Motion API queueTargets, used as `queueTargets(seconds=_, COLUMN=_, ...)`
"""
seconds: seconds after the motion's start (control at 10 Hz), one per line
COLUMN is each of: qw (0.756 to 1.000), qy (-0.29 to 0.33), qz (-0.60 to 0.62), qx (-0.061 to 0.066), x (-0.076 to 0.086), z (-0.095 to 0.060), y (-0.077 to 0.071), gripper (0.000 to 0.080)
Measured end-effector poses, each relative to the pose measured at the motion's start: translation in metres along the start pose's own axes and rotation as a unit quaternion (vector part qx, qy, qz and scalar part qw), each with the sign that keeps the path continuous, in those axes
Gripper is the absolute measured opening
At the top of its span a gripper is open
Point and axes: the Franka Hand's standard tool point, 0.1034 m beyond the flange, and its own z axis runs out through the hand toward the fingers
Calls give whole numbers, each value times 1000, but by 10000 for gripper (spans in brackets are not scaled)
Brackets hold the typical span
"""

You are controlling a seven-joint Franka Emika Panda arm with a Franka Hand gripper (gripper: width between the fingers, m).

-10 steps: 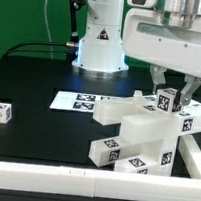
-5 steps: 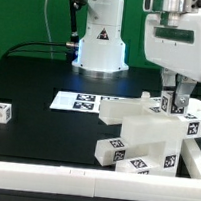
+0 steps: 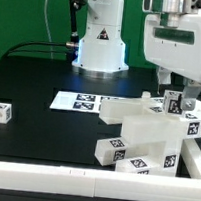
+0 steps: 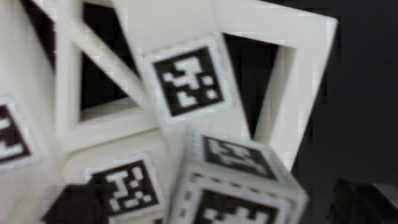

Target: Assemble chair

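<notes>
White glossy arm (image 3: 181,37), domed base (image 3: 101,38), apparently dark fingertips (image 3: 194,99)

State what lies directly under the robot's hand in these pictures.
The hand stands over a small tagged white block atop the partly built chair. How that block seats in the chair is hidden behind the fingers and the block itself.

The black table (image 3: 35,87) is carrying the marker board (image 3: 78,101), a small tagged block (image 3: 1,111), the chair parts (image 3: 145,133) and a white rail (image 3: 50,176).
</notes>
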Motion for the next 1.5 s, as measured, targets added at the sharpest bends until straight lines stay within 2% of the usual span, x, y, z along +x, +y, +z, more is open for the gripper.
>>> queueTargets(seconds=0.1, qw=997, qy=-6, qz=-74, qx=-10, x=-1, z=0, y=0, gripper=644)
queueTargets(seconds=0.2, qw=987, qy=-7, qz=-161, qx=-10, x=0, z=0, y=-2, gripper=644)
queueTargets(seconds=0.4, qw=976, qy=-9, qz=-219, qx=-13, x=0, z=0, y=-1, gripper=649)
queueTargets(seconds=0.6, qw=952, qy=-8, qz=-307, qx=-14, x=2, z=0, y=-1, gripper=649)
queueTargets(seconds=0.7, qw=929, qy=-6, qz=-369, qx=-14, x=3, z=1, y=0, gripper=649)
queueTargets(seconds=0.8, qw=883, qy=10, qz=-468, qx=-25, x=3, z=2, y=-1, gripper=649)
queueTargets(seconds=0.9, qw=867, qy=17, qz=-497, qx=-27, x=0, z=4, y=-1, gripper=649)
queueTargets(seconds=1.0, qw=872, qy=17, qz=-488, qx=-26, x=2, z=4, y=-1, gripper=621)
queueTargets(seconds=1.1, qw=876, qy=17, qz=-482, qx=-27, x=2, z=4, y=-1, gripper=486)
queueTargets(seconds=1.2, qw=880, qy=17, qz=-474, qx=-26, x=2, z=4, y=-1, gripper=486)
queueTargets(seconds=1.3, qw=898, qy=18, qz=-438, qx=-25, x=2, z=4, y=-1, gripper=351)
queueTargets(seconds=1.4, qw=917, qy=19, qz=-399, qx=-25, x=2, z=4, y=-1, gripper=281)
queueTargets(seconds=1.5, qw=926, qy=19, qz=-376, qx=-24, x=2, z=4, y=-1, gripper=281)
